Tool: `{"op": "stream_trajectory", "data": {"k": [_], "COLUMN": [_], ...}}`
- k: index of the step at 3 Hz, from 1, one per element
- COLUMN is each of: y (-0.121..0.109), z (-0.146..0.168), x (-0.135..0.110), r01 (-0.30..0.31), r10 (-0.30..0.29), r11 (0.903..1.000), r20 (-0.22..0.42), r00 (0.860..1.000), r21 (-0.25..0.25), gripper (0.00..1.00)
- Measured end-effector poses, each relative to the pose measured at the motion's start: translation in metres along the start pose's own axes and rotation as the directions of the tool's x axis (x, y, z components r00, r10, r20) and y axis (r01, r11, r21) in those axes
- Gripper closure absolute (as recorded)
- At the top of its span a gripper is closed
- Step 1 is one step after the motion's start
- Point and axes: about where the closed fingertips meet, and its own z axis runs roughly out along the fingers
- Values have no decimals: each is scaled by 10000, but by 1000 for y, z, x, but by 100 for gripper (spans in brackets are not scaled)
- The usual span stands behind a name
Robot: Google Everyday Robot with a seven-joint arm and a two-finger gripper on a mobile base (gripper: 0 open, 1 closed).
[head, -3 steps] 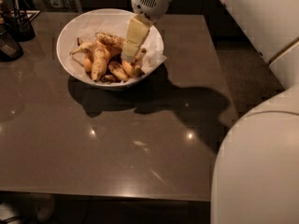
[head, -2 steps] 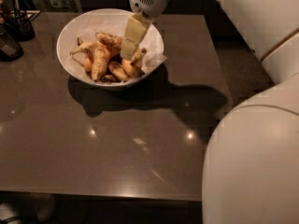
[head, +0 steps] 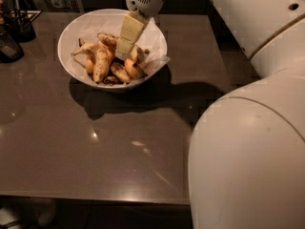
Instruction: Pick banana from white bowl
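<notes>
The white bowl (head: 76,30), lined with crinkled white paper, sits at the back of the dark table. It holds several ripe, brown-spotted bananas (head: 102,63) piled in its middle. My gripper (head: 124,53) reaches down from the white wrist at the top of the view towards the bowl. Its pale yellow tip hovers just above the bananas at the centre right of the pile. The gripper is open and holds no banana.
The dark tabletop (head: 95,147) stretches in front of the bowl. Dark containers (head: 12,35) stand at the far left edge. My large white arm and body (head: 252,142) fill the right side of the view.
The gripper has shifted a little to the left over the bowl. The bowl and bananas have not moved.
</notes>
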Motion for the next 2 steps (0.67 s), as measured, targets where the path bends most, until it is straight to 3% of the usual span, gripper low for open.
{"op": "stream_trajectory", "data": {"k": [2], "y": [-2], "z": [5], "x": [-11], "r01": [-149], "r10": [207], "r11": [9973], "r20": [801], "r00": [9966], "r21": [-719], "gripper": [19]}}
